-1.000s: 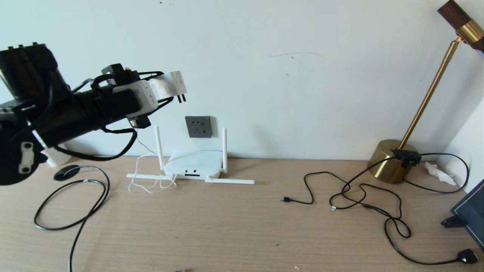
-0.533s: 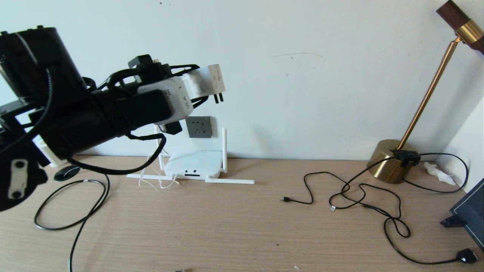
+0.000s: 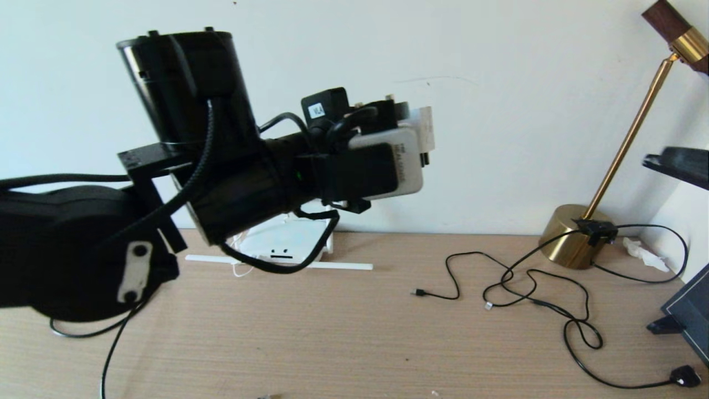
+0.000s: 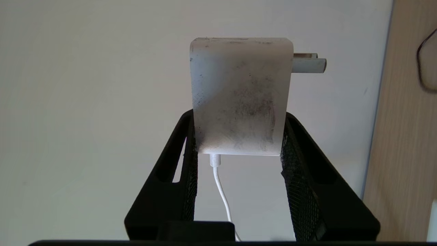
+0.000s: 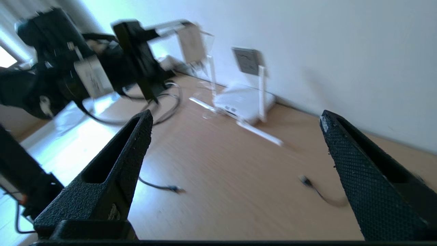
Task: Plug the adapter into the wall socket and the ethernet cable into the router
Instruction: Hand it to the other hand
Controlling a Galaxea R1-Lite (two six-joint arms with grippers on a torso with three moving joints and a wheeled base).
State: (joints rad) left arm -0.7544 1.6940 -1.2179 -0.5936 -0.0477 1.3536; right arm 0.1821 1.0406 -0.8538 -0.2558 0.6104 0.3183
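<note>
Left claw (image 4: pixel 239 150) clamped on the white adapter (image 4: pixel 240 95), held in the air near the wall, prongs bare. Router (image 3: pixel 288 246) on the tabletop (image 3: pixel 360 332) below. Right claw (image 5: pixel 235 147) spread wide, gripping nothing.

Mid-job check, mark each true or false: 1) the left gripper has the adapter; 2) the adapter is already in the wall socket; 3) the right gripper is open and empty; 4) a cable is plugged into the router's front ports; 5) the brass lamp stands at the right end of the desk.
1) True. The left gripper is shut on the adapter, cord hanging down between the fingers.
2) False. The adapter is held in the air in front of the bare wall, prongs free.
3) True. The right gripper is open with nothing between the fingers.
4) False. The router shows its front ports unoccupied.
5) True. The brass lamp stands there by the wall.
</note>
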